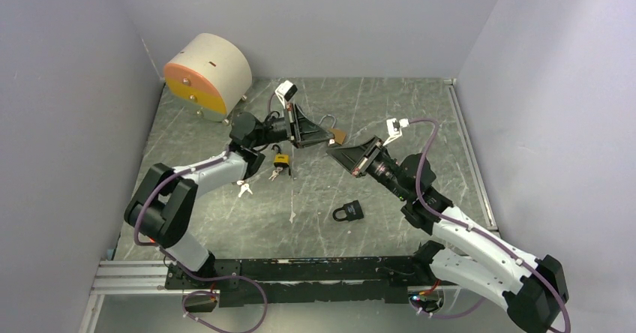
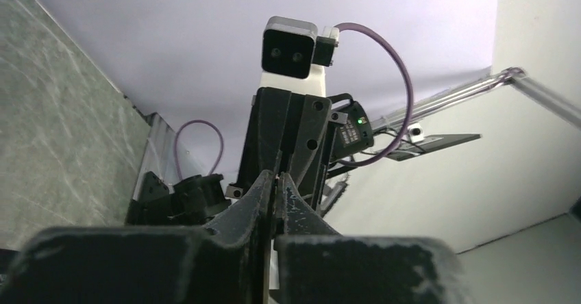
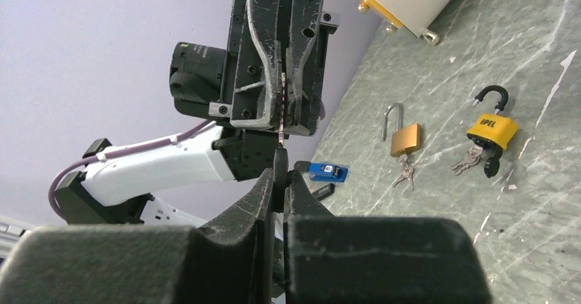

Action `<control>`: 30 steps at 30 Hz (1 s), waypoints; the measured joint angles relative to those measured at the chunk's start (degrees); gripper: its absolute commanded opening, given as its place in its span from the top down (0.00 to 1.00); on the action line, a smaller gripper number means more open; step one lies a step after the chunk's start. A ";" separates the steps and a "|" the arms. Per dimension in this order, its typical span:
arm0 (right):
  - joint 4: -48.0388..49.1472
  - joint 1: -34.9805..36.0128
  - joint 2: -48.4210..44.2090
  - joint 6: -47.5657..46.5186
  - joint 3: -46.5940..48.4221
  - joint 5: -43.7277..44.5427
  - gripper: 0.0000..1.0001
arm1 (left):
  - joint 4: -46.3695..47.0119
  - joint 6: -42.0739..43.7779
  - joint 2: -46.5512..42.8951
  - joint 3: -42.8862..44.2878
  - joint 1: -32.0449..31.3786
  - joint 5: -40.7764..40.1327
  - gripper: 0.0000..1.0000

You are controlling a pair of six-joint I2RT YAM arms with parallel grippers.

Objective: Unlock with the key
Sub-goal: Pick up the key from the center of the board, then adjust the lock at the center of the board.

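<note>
Closest to the lens, the black rail point(image 1: 300, 273) at the table's near edge carries both arm bases. Far left, a beige drum point(image 1: 214, 67) with an orange and yellow face sits in the back corner against the wall. Loose keys point(image 1: 244, 190) lie beside the left forearm. Just right of them is a yellow padlock point(image 1: 280, 160), shackle up, a bunch of keys at its base.

At mid-table the left gripper point(image 3: 283, 120) is clenched on a thin key point(image 3: 281, 143) seen edge-on, held clear of the table point(image 1: 405, 115). The right gripper point(image 3: 279, 181) meets it tip to tip, its fingers pinched together around the key's dark lower end. A brass padlock point(image 1: 338, 135) lies on the table just behind that meeting point, shackle raised, with small keys at its body. A black padlock point(image 1: 349, 212) rests nearer the rail, well apart from both jaws.

Bare tabletop stretches right to the metal strip point(image 1: 469, 153) along the edge, and grey walls enclose three sides.
</note>
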 measured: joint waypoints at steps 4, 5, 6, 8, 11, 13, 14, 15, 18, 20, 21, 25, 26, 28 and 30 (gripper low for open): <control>-1.49 0.07 -0.81 -0.90 -0.02 0.66 1.00 | -6.54 4.17 -3.50 -0.90 0.00 -0.46 0.36; -2.56 0.02 -1.27 -1.36 -0.04 1.31 1.00 | -9.90 5.44 -5.25 -1.27 0.00 -0.76 0.30; -3.37 -0.04 -1.75 -1.75 -0.09 1.79 1.00 | -12.44 7.45 -6.62 -1.46 0.00 -1.03 0.26; -5.29 -0.15 -3.13 -2.60 -0.48 2.91 1.00 | -20.17 12.04 -10.03 -1.49 0.00 -2.54 0.23; -9.46 -0.26 -6.10 -3.65 -1.86 5.05 1.00 | -34.97 20.74 -16.20 -1.27 -0.22 -7.67 0.22; -13.22 -0.31 -7.82 -4.00 -2.64 7.10 1.00 | -44.50 26.69 -19.91 -1.01 -0.87 -11.74 0.24; -15.69 -0.31 -8.52 -4.04 -2.93 8.52 1.00 | -48.30 29.22 -20.98 -0.92 -1.44 -13.11 0.25; -18.80 -0.39 -9.07 -4.02 -3.04 10.21 1.00 | -50.93 31.12 -21.33 -0.90 -2.10 -13.86 0.25; -26.58 -0.63 -9.27 -3.23 -3.04 14.93 1.00 | -57.40 36.63 -19.10 -0.90 -5.55 -15.37 0.28; -32.52 -0.70 -8.72 -1.70 -3.06 18.38 1.00 | -60.28 40.87 -14.71 -0.90 -8.76 -16.00 0.30; -35.98 -0.85 -8.15 -0.26 -3.17 20.28 1.00 | -61.35 43.15 -12.00 -0.90 -10.21 -16.06 0.32; -43.82 -1.51 -6.78 4.94 -5.68 24.09 1.00 | -64.48 50.40 -0.02 0.00 -13.94 -14.01 0.41; -45.13 -1.68 -6.71 6.23 -6.71 24.52 1.00 | -64.61 51.30 2.71 0.44 -14.34 -13.11 0.42; -47.28 -1.92 -6.84 8.26 -8.57 25.03 1.00 | -64.59 52.89 6.91 1.07 -15.10 -11.61 0.43; -48.87 -2.01 -7.26 10.08 -10.23 25.40 1.00 | -64.37 53.92 9.62 1.14 -15.63 -10.23 0.43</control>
